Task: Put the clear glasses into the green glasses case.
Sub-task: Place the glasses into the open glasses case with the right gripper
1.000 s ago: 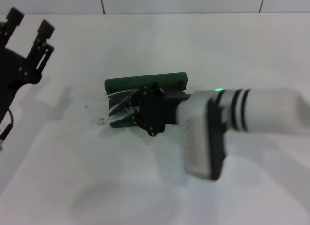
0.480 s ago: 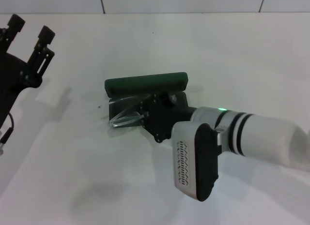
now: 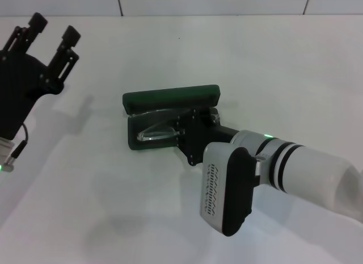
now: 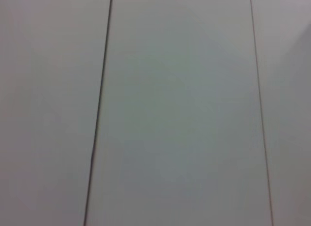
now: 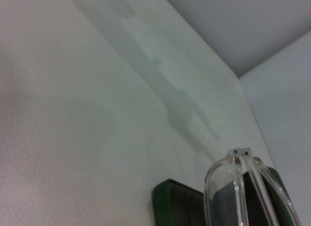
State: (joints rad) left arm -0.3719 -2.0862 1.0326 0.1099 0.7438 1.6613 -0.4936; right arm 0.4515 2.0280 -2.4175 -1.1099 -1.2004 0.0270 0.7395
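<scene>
A: Where's the right gripper?

B: Over the case, holding the glasses. The glasses are held over the tray, lengthwise.

A: Left gripper?

B: Spread wide, well apart.

Green glasses case mid-bench, lying open, lid standing along the far side, tray on the near side. Clear glasses held just above the tray. Right gripper over the tray's right part, holding the glasses, arm reaching in from near right. Left gripper far left, well apart from the case, off the bench surface.
</scene>
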